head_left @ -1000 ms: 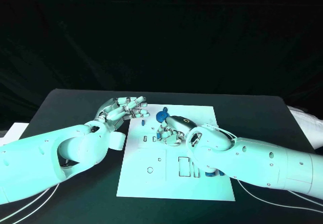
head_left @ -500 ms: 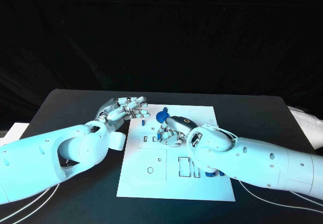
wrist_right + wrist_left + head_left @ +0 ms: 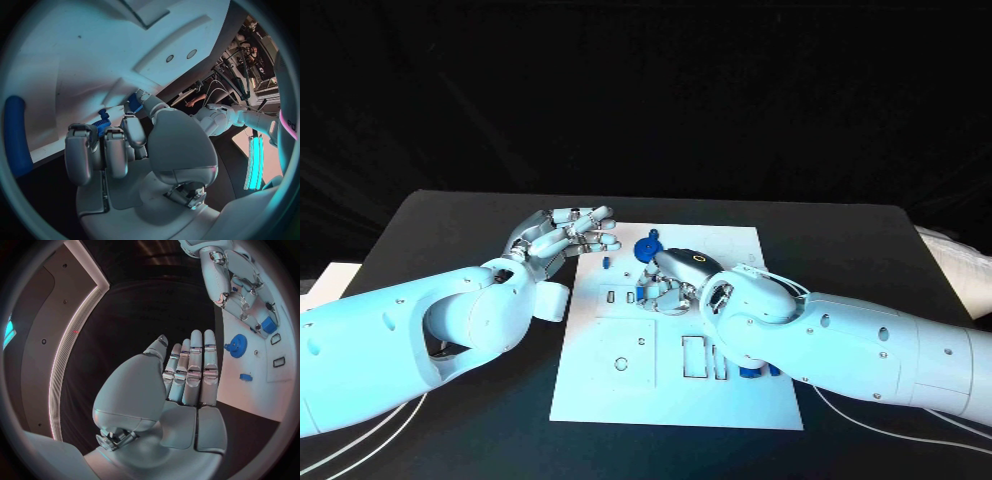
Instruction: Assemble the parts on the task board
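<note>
Left hand (image 3: 181,385): fingers straight, close together, holding nothing.
Right hand (image 3: 678,277): fingers pinch a small blue part (image 3: 102,120) over the task board (image 3: 632,370).
Blue gear (image 3: 236,346): on the board, beyond the left fingertips.

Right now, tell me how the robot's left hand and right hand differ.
The left hand holds nothing, fingers straight and side by side in its wrist view; the right hand has its fingers curled, pinching a small blue part. The left hand sits at the task board's far left corner; the right hand is over the board's middle. Both are silver, on white arms.
</note>
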Controlling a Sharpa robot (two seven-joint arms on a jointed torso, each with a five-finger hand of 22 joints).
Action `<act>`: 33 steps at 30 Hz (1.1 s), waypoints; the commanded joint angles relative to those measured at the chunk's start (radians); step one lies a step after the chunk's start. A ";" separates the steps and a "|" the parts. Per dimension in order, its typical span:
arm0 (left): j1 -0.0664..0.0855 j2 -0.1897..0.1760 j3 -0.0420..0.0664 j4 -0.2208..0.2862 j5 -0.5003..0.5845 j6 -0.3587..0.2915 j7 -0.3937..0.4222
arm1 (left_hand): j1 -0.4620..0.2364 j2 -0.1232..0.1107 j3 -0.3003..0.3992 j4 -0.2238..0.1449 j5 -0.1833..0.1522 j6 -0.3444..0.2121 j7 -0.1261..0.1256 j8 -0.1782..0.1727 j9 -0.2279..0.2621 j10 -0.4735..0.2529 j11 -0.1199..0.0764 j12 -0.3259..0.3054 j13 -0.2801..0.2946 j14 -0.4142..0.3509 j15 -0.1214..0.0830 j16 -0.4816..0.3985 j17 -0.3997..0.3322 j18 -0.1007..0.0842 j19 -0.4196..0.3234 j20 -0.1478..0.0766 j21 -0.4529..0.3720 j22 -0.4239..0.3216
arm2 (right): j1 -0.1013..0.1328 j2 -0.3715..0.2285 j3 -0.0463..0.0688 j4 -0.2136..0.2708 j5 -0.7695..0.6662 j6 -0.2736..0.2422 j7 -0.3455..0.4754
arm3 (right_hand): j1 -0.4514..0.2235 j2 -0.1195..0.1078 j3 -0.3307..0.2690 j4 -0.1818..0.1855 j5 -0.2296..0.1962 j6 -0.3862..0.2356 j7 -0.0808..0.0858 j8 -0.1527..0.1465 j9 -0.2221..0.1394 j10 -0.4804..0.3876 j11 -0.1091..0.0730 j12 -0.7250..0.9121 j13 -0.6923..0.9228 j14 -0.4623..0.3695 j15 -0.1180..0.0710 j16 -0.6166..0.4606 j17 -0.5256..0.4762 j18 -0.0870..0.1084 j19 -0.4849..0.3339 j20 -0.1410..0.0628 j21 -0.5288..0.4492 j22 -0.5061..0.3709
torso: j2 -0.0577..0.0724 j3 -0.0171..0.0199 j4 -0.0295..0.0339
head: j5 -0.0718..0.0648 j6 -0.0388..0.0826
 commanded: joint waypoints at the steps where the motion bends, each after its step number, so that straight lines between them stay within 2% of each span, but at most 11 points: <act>1: 0.001 0.002 0.001 0.002 0.003 0.013 0.005 | 0.008 -0.004 0.002 -0.005 -0.006 0.004 0.004 -0.007 0.000 0.002 0.001 -0.007 -0.001 0.000 -0.002 -0.007 0.002 0.011 0.008 -0.001 -0.007 -0.002 | -0.010 -0.002 -0.009 -0.007 -0.008 0.056 -0.021 | -0.014 -0.014 -0.014 0.004 0.006 -0.019 0.003 -0.011 -0.004 -0.014 0.003 -0.013 0.007 0.093 0.011 -0.005 0.201 -0.006 0.005 0.010 -0.007 0.039 | 0.000 -0.0002 0.0002 | -0.001 0.001; 5: 0.001 0.001 0.001 0.002 0.003 0.013 0.003 | 0.008 -0.004 0.002 -0.005 -0.006 0.004 0.004 -0.007 0.000 0.002 0.001 -0.007 -0.001 0.000 -0.002 -0.007 0.002 0.011 0.008 -0.001 -0.007 -0.002 | -0.010 -0.002 -0.009 -0.006 -0.008 0.038 -0.019 | -0.032 -0.034 -0.045 0.018 -0.009 -0.060 0.014 -0.030 -0.010 -0.045 0.013 -0.074 -0.031 0.092 0.020 -0.006 0.200 -0.005 0.002 0.018 -0.011 0.032 | 0.000 -0.0001 0.0002 | -0.001 0.002; 13: 0.001 0.001 0.001 0.002 0.003 0.013 0.001 | 0.007 -0.005 0.002 -0.005 -0.006 0.003 0.005 -0.008 0.000 0.001 0.002 -0.007 -0.002 0.000 -0.001 -0.007 0.002 0.011 0.008 -0.001 -0.007 -0.002 | -0.010 -0.003 -0.009 0.000 -0.010 0.003 -0.020 | -0.039 -0.043 -0.083 0.036 -0.022 -0.096 0.021 -0.031 -0.011 -0.076 0.021 -0.122 -0.064 0.091 0.026 -0.010 0.194 -0.002 -0.003 0.025 -0.017 0.021 | -0.001 0.0001 0.0005 | -0.002 0.004; 22: 0.001 0.002 0.001 -0.001 0.003 0.014 -0.001 | 0.007 -0.005 0.002 -0.005 -0.006 0.003 0.005 -0.008 0.000 0.001 0.002 -0.007 -0.002 0.000 -0.001 -0.007 0.002 0.011 0.008 -0.001 -0.007 -0.002 | -0.017 -0.022 -0.007 0.049 -0.036 -0.092 -0.004 | -0.029 -0.052 -0.135 0.060 -0.031 -0.121 0.027 -0.030 -0.011 -0.105 0.027 -0.157 -0.093 0.090 0.032 -0.011 0.194 0.000 -0.007 0.031 -0.023 0.012 | -0.001 0.0009 0.0001 | -0.002 0.005; 27: 0.001 0.003 0.001 -0.006 0.000 0.005 -0.013 | 0.007 -0.005 0.003 -0.006 -0.006 0.002 0.005 -0.009 0.000 0.000 0.002 -0.008 -0.002 0.000 -0.001 -0.008 0.003 0.011 0.009 -0.001 -0.007 -0.002 | -0.016 -0.056 0.008 0.106 -0.045 -0.156 0.030 | -0.013 -0.053 -0.159 0.070 -0.032 -0.130 0.029 -0.029 -0.010 -0.113 0.029 -0.163 -0.102 0.091 0.034 -0.010 0.196 0.000 -0.008 0.033 -0.024 0.011 | -0.002 0.0015 -0.0024 | -0.002 0.009; 30: 0.001 0.003 0.001 -0.007 -0.008 -0.028 -0.046 | 0.006 -0.005 0.004 -0.006 -0.006 0.002 0.005 -0.010 0.000 0.000 0.002 -0.008 -0.003 0.006 -0.003 -0.006 0.007 0.012 0.012 -0.002 -0.006 -0.001 | -0.006 -0.080 0.016 0.137 -0.046 -0.167 0.056 | -0.001 -0.054 -0.180 0.080 -0.031 -0.137 0.031 -0.029 -0.010 -0.116 0.031 -0.165 -0.107 0.091 0.035 -0.008 0.199 0.000 -0.008 0.034 -0.024 0.011 | -0.002 0.0024 -0.0023 | -0.003 0.013; 33: 0.001 0.003 0.001 -0.013 -0.021 -0.054 -0.085 | -0.001 -0.010 0.004 -0.005 -0.007 0.005 0.004 -0.010 0.000 0.002 0.000 -0.007 -0.003 0.018 -0.005 -0.003 0.013 0.013 0.021 -0.004 -0.002 0.000 | 0.009 -0.110 0.021 0.171 -0.047 -0.170 0.081 | 0.023 -0.054 -0.216 0.102 -0.031 -0.162 0.038 -0.031 -0.011 -0.109 0.035 -0.147 -0.103 0.091 0.040 -0.009 0.199 0.000 -0.008 0.038 -0.025 0.011 | -0.005 0.0024 -0.0051 | -0.004 0.013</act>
